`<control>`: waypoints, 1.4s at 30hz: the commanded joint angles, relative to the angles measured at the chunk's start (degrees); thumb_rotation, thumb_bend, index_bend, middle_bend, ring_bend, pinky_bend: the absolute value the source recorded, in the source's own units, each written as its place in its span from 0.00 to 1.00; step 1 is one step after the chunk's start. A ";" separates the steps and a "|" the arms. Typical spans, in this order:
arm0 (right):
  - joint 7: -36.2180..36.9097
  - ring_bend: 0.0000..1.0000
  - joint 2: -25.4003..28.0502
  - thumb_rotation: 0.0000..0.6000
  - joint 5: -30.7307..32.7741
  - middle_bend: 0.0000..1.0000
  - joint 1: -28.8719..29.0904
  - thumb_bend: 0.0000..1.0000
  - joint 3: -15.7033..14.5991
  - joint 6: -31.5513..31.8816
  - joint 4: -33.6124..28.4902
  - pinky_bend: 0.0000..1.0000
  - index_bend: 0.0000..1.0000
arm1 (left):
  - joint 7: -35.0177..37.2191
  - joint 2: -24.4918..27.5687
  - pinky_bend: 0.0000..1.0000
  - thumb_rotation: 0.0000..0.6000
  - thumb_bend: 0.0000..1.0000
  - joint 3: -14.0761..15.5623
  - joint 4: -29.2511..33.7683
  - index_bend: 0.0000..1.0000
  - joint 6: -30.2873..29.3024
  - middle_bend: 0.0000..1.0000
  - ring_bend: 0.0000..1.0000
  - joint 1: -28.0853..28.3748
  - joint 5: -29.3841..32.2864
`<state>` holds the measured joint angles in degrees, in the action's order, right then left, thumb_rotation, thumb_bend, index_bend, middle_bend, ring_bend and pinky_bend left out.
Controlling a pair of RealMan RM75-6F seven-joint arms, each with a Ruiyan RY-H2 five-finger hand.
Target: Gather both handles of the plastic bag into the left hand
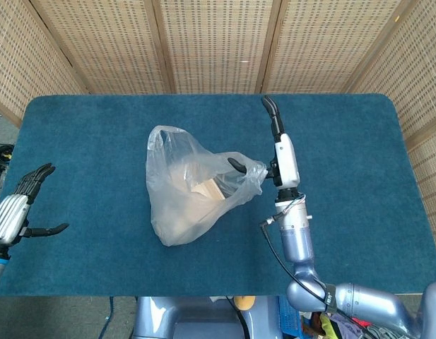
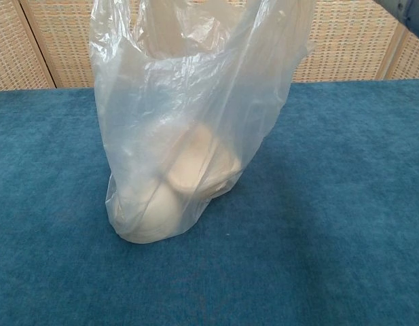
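Bag: the plastic bag [image 1: 193, 187] stands on the blue table [image 1: 83, 148], a little left of the table's middle, its upper part pulled up and toward my right side. In the chest view it fills the centre of the frame, top cut off by the edge.
Contents: a pale, box-like thing and a rounded one sit low inside the bag, seen through the film; I cannot tell exactly what they are.
Right hand: my right hand [image 1: 274, 152] is raised just beside the bag's right edge, with one handle [image 1: 251, 171] bunched against it. A dark fingertip [image 1: 236, 165] hooks into the plastic, so I am holding that handle; another finger points away toward the far edge.
Left hand: my left hand [image 1: 23, 208] hovers at the table's left edge, well apart from the bag, fingers spread and holding nothing.
Other handle: the left loop [image 1: 160, 138] stands free at the bag's top left, untouched.
Surroundings: woven wicker screens [image 1: 218, 42] stand behind the table.
In the way: bare cloth lies between my left hand and the bag.
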<state>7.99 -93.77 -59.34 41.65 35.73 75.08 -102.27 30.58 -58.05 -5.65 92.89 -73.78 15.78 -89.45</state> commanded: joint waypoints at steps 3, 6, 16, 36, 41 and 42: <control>-0.24 0.00 1.10 1.00 -1.70 0.00 -0.13 0.00 -0.75 -0.06 0.15 0.00 0.00 | 33.61 0.79 0.00 1.00 0.13 1.26 -7.27 0.00 5.73 0.00 0.00 12.25 -12.14; -0.03 0.00 1.41 1.00 -1.83 0.00 -0.14 0.00 -0.81 -0.11 0.21 0.00 0.00 | 43.35 -0.65 0.00 1.00 0.13 1.34 -10.17 0.00 6.58 0.00 0.00 15.20 -11.94; 0.55 0.00 2.47 1.00 -2.10 0.00 -0.37 0.00 -1.20 -0.06 -1.30 0.00 0.00 | 79.31 -6.09 0.09 1.00 0.12 3.32 -20.76 0.00 5.34 0.00 0.00 24.14 -13.51; 0.09 0.00 3.56 1.00 -3.13 0.00 -0.20 0.00 -1.83 0.66 -3.04 0.00 0.00 | 101.65 -10.56 0.10 1.00 0.12 5.96 -22.00 0.00 8.64 0.00 0.00 34.67 -11.49; -0.12 0.00 3.91 1.00 -2.85 0.00 -0.13 0.00 -1.94 0.50 -2.80 0.00 0.00 | 102.43 -11.23 0.10 1.00 0.11 7.14 -21.32 0.00 9.02 0.00 0.00 35.79 -11.34; -0.08 0.00 3.91 1.00 -2.89 0.00 -0.13 0.00 -1.96 0.56 -2.75 0.00 0.00 | 102.58 -11.30 0.10 1.00 0.11 7.32 -21.26 0.00 8.90 0.00 0.00 35.88 -11.32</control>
<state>7.91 -89.87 -62.22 41.52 33.76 75.63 -105.02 133.09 -69.28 1.59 71.57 -64.84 51.59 -100.81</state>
